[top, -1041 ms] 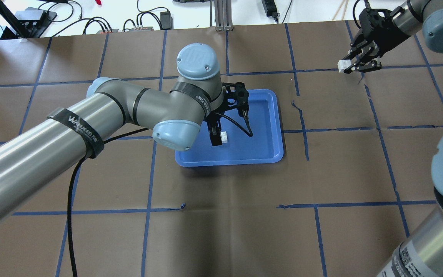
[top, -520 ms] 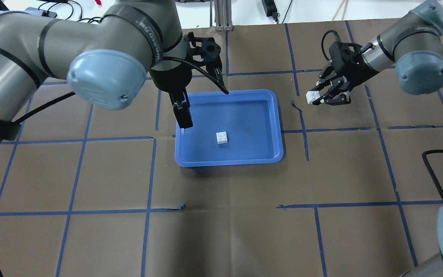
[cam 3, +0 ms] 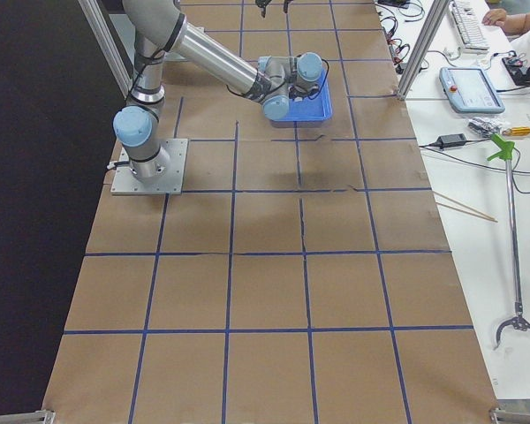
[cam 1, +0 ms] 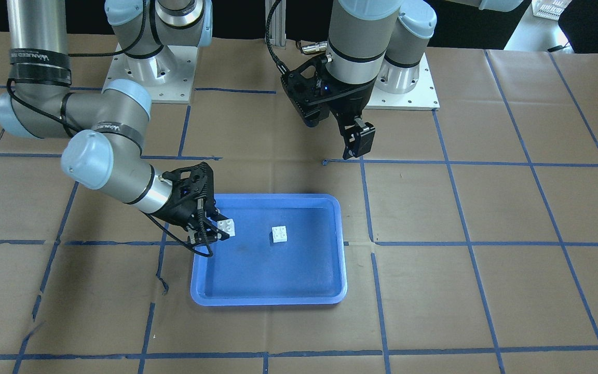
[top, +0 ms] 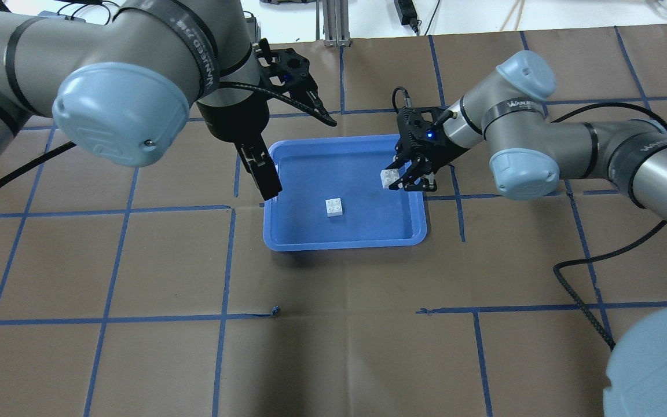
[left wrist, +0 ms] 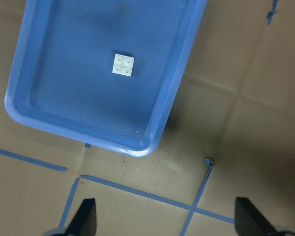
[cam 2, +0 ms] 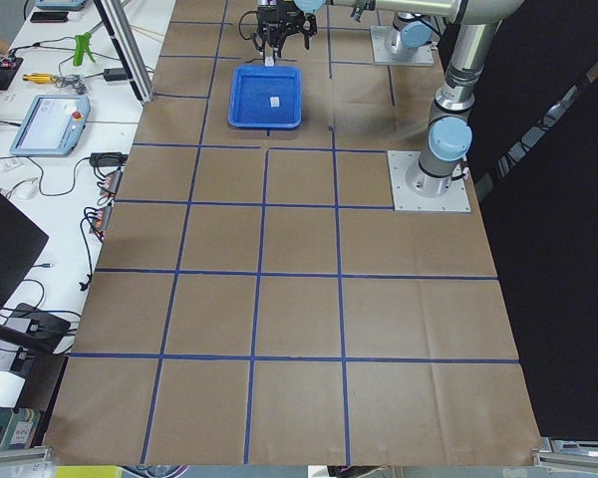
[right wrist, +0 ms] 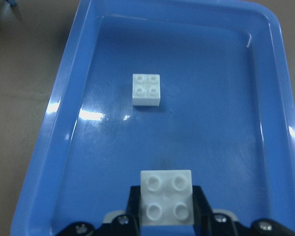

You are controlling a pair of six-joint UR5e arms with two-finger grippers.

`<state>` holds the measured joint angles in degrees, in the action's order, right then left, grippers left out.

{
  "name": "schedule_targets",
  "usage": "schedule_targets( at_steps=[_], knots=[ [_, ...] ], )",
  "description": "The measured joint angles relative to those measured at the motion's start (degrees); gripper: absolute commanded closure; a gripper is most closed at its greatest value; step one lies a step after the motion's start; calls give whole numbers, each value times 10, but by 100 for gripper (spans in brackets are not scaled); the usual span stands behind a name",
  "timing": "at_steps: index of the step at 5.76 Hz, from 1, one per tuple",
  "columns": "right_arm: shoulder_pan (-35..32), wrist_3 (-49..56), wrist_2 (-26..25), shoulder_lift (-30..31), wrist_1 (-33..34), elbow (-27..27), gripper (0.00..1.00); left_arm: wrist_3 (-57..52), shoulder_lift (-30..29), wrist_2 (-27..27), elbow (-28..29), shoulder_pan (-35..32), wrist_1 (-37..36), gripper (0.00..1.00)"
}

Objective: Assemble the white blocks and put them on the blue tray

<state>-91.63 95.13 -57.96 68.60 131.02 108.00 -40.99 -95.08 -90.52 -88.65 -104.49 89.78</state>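
Block held in the right tool [top: 401,179], brought over the blue tray [top: 345,244] for stacking.
The tool is pinched shut on one white block [top: 389,178], studs up, just inside the rim. The other block [top: 334,207] lies loose on the tray floor ahead of it, apart. Across the tray, the left tool [top: 264,174] hangs wide open, empty. Next, I'd say: line up over the loose block's studs and press straight down.

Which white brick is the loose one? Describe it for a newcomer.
Find the large shallow blue plastic tray mid-table. The small white square four-stud brick lies flat near its centre, touching nothing else; the other white brick is held above the tray's side by the right gripper.
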Motion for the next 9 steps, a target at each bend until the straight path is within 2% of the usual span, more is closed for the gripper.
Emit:
schedule_targets(
  at_steps=[2, 3, 5, 9],
  knots=[
    [-42, -116, -7, -44, 108, 3, 68, 270, 29, -21, -3, 22, 1, 1],
    [-48, -141, -10, -59, 136, 6, 68, 381, 44, -24, -3, 35, 1, 1],
    [-49, -151, -19, -70, 148, 18, 68, 448, 69, -24, -2, 70, 5, 1],
    [-60, -152, -20, -78, 147, 21, 68, 458, 91, -21, -3, 120, 10, 1]
  ],
)
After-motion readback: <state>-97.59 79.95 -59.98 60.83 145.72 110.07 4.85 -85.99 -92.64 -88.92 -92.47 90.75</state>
